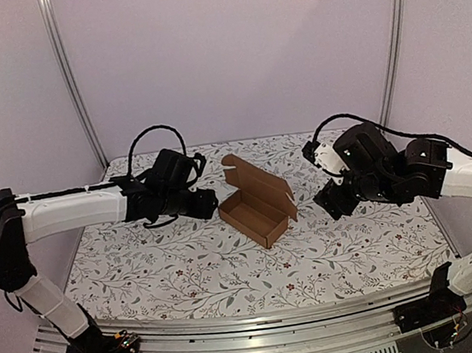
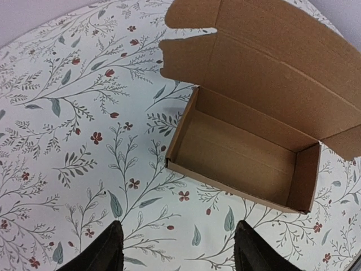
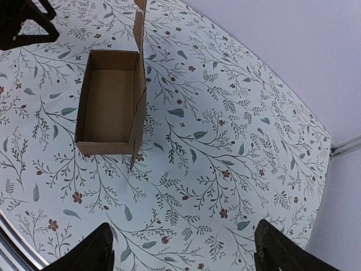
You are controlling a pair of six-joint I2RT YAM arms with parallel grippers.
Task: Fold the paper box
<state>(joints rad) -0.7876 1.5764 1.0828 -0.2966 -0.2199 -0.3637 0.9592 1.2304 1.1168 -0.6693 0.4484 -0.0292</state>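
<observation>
The open-lidded paper box is flanked by the released, empty left gripper at nine o'clock and the released, empty right gripper at three.

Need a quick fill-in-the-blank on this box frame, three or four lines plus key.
The paper box sits on the table with its lid ____.
Inside, the box is ____.
It lies ____ the left gripper and the right gripper.
Both grippers have their jaws apart and hold ____.
Missing words: open; empty; between; nothing.
</observation>
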